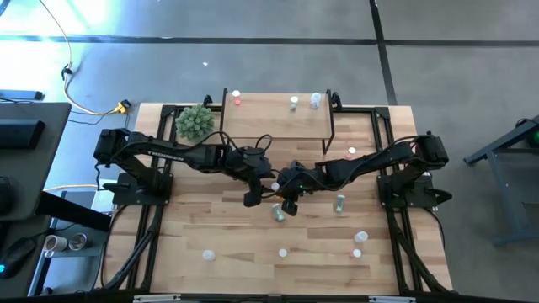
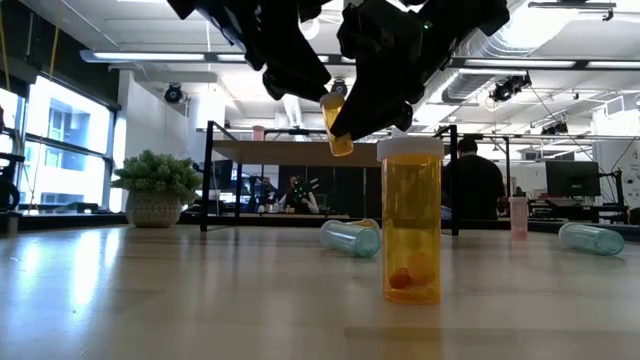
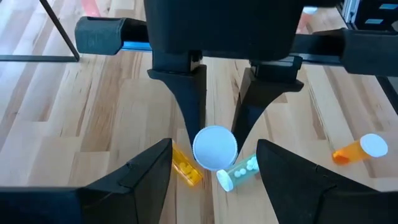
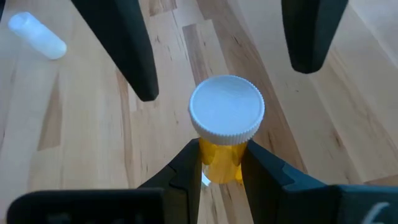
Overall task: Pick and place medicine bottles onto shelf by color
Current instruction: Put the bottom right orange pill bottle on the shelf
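Mid-counter, raised clear of the planks: orange bottle pinched in right gripper fingers, white cap pointing at left gripper, fingers spread wide, straddling it. Shelf at far edge.

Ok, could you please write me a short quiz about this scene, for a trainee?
1. True or false: the right gripper is shut on the orange plastic bottle with a white cap.
2. Which gripper is open? A: left gripper. B: right gripper.
3. How many small bottles are on the light wooden shelf with black legs?
Key: 1 true; 2 A; 3 three.
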